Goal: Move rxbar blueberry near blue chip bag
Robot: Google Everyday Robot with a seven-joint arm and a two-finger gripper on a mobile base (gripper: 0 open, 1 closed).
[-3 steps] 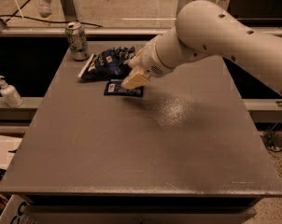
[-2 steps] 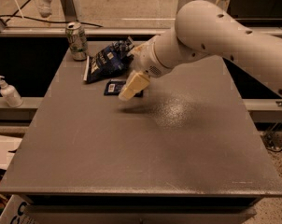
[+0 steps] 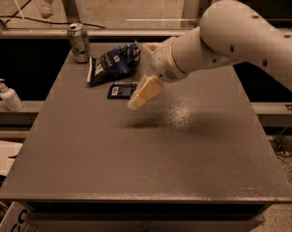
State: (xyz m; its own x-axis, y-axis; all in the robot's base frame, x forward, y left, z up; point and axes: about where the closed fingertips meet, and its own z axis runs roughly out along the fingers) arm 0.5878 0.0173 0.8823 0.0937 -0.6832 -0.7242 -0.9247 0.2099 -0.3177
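Observation:
The rxbar blueberry [image 3: 122, 90] is a small flat navy wrapper lying on the grey table [image 3: 146, 149], just in front of the blue chip bag [image 3: 112, 63]. The bag is puffy and dark blue with a white edge, at the table's back left. A narrow gap separates bar and bag. My gripper [image 3: 135, 104] hangs from the white arm [image 3: 223, 37], tilted down to the left. It is raised above the table just right of the bar and holds nothing.
A green-silver drink can [image 3: 79, 42] stands upright at the back left corner, beside the bag. A white pump bottle [image 3: 8, 95] stands on a lower ledge left of the table. A rail and posts run behind the table.
My gripper has lifted off the rxbar and drawn back toward the front right. The bar stays flat on the table by the chip bag.

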